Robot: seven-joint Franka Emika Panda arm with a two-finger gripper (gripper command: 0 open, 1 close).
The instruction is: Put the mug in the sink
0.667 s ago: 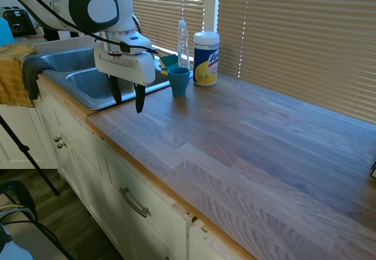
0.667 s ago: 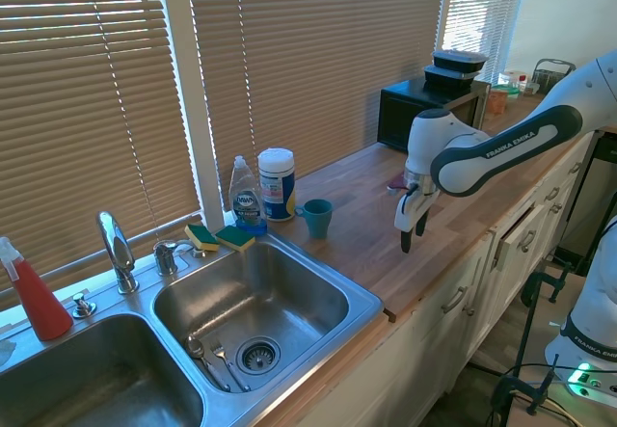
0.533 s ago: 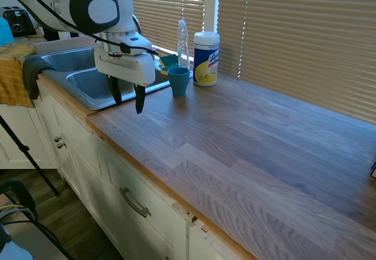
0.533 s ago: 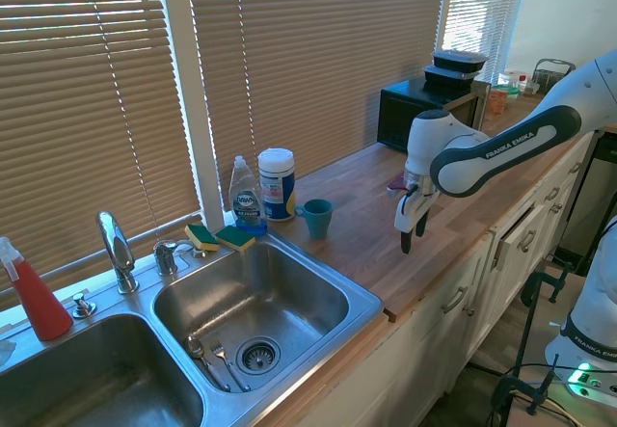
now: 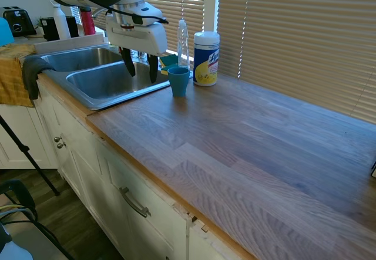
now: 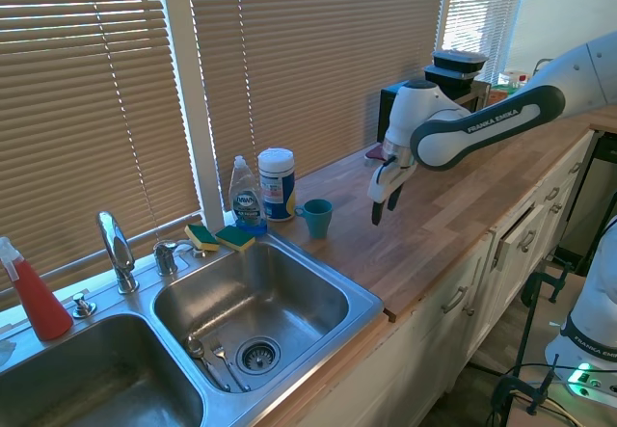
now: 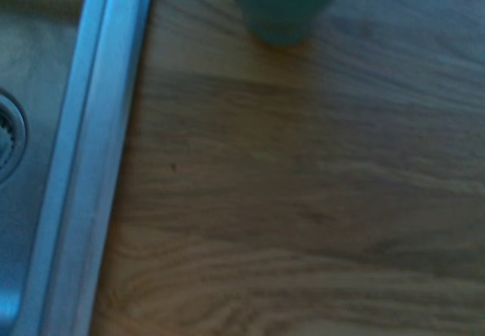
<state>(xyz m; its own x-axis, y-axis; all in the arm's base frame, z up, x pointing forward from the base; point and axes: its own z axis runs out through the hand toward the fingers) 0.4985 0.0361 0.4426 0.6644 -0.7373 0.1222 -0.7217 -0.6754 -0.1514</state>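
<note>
With the hand [image 5: 140, 71] spread empty just beside it, the mug [image 5: 178, 81] could be toppled if clipped.

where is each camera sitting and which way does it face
First exterior view: off the counter's end, looking along the countertop toward the sink; arm enters top left, gripper open.
Second exterior view: above the sink, facing back down the counter; arm enters from the right, gripper.
Wrist view: close above the wood, mug and sink rim; no robot parts show.
Shared: all show the mug.
</note>
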